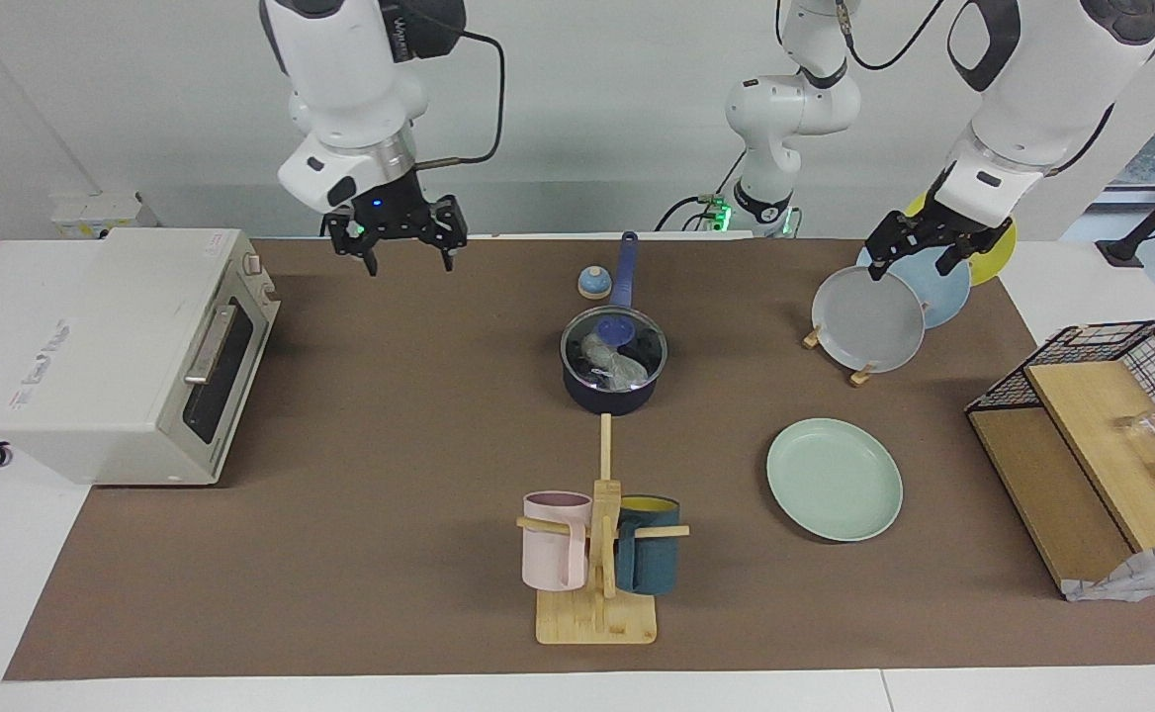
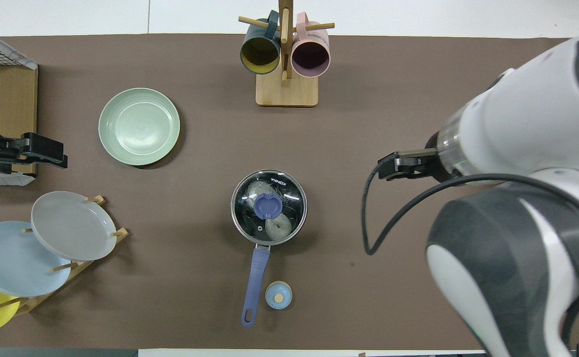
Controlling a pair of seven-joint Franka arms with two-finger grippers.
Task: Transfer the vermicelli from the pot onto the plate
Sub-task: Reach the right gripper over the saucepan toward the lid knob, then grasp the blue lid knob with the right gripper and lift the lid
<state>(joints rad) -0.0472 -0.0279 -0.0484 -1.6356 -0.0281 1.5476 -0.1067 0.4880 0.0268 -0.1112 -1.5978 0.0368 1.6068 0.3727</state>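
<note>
The pot (image 1: 614, 371) sat mid-table with a glass lid (image 2: 268, 206) on it, its handle (image 2: 256, 277) pointing toward the robots, and the vermicelli (image 1: 609, 358) showed through the glass as a pale clump inside. The plate (image 1: 835, 479) lay bare, farther from the robots than the pot and toward the left arm's end of the table. The right gripper (image 1: 407, 252) hung wide and empty above the mat near the oven (image 1: 133, 351); the left gripper (image 1: 919, 255), also wide and empty, hovered over the plate rack (image 1: 869, 326). Nothing of the transfer looked begun. Judging from this, the lid had to come off first: one gripper should drop straight onto the blue knob (image 2: 268, 205), close squarely, lift vertically so the rim clears the pot without dragging it, and set the lid on bare mat, away from the plate and the small blue-domed object (image 2: 278, 295) by the handle. The other arm could then reach in from above for the noodles. The clump looked light and springy, so a deep central pinch seemed safer than a grab at loose strands, which might slip or trail on the way to the plate. The mug rack (image 1: 597, 554) stood close enough to the path to deserve a high carry.
</note>
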